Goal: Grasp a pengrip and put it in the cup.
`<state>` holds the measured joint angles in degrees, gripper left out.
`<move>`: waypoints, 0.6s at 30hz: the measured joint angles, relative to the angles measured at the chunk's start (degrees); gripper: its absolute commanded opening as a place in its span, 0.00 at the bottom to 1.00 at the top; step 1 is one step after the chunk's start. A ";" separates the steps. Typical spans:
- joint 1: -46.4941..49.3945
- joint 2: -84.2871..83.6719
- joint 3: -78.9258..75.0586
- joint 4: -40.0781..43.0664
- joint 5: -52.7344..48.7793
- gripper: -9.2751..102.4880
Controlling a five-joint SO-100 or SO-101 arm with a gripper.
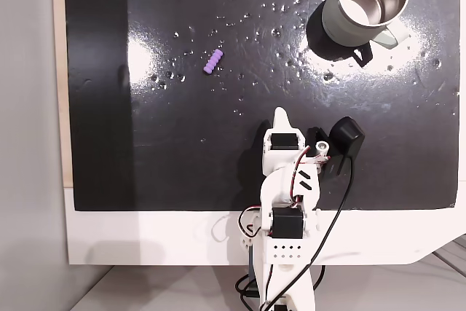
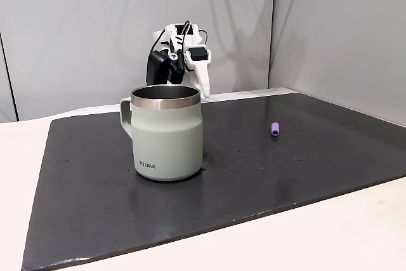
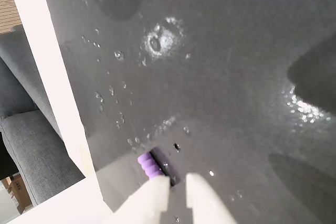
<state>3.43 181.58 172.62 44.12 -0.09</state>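
Your gripper [image 3: 177,184] enters from the bottom edge, its two white fingertips [image 3: 156,190] slightly apart with a narrow gap between them. The purple pengrip [image 3: 149,164] lies on the dark mat [image 3: 220,77] just ahead of the left fingertip, outside the gap; contact cannot be confirmed. Small pits and shiny specks mark the mat ahead of your fingertips. A white table edge [image 3: 47,77] runs to their left.
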 measured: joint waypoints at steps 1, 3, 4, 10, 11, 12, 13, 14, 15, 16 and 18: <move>0.00 0.00 0.00 0.00 0.00 0.09; -0.88 0.00 0.00 0.00 -1.76 0.11; -1.58 0.00 0.00 0.00 -2.37 0.10; -1.85 0.00 0.00 0.00 -2.99 0.08; -1.85 0.00 0.00 0.00 -2.99 0.08; -2.11 0.00 0.00 0.00 -2.99 0.08; -2.37 0.00 0.00 0.00 -2.99 0.08; -2.64 0.00 0.00 -0.09 -2.99 0.08; -2.64 0.00 0.00 -0.09 -2.99 0.08; -2.55 0.00 0.00 -0.09 -2.99 0.08; -2.37 0.00 0.00 -0.18 -2.99 0.08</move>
<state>1.05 181.58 172.62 43.95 -3.08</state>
